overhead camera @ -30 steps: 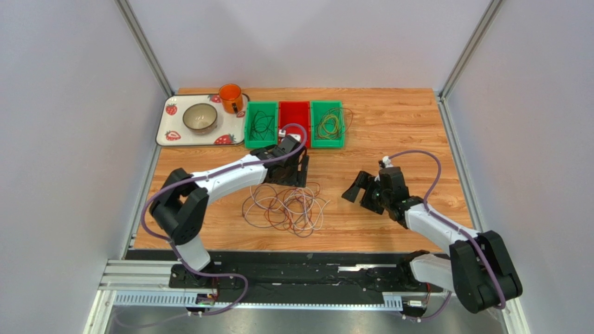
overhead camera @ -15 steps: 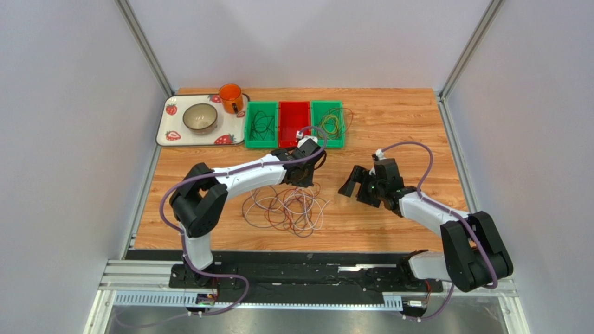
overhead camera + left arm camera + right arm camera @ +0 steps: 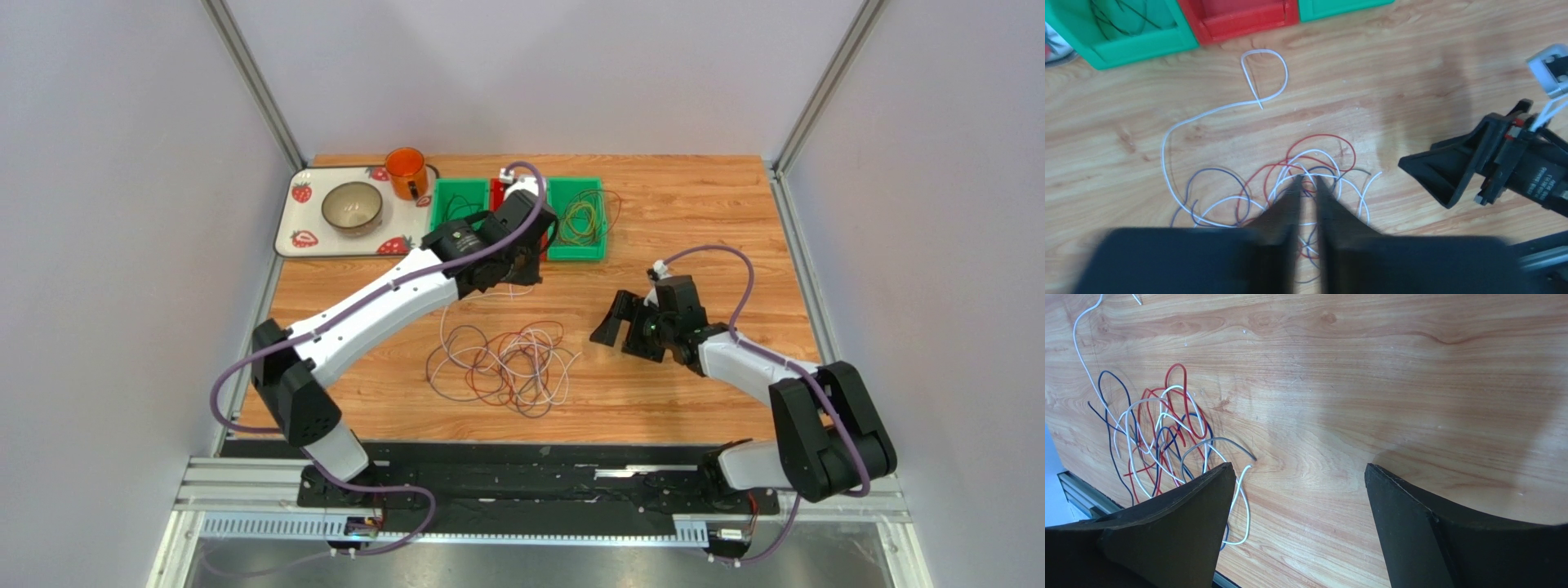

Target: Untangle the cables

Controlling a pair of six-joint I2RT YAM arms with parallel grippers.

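showing only in wrist views: left gripper [image 3: 1307,182] narrow, right gripper [image 3: 1298,471] wide beside cables [image 3: 1155,435].

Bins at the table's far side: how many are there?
3, side by side: a green bin on the left, a red bin in the middle, partly covered in the top view, and another green bin on the right. No others show.

Tangled cables [image 3: 1273,184], jaws close together, red bin [image 3: 1235,18]

On the worktop [image 3: 705,214], a strawberry-print tray [image 3: 298,238] carries a bowl [image 3: 351,207] and an orange mug [image 3: 406,172]; beside it, two green bins [image 3: 577,252] flank a red bin [image 3: 1241,21].
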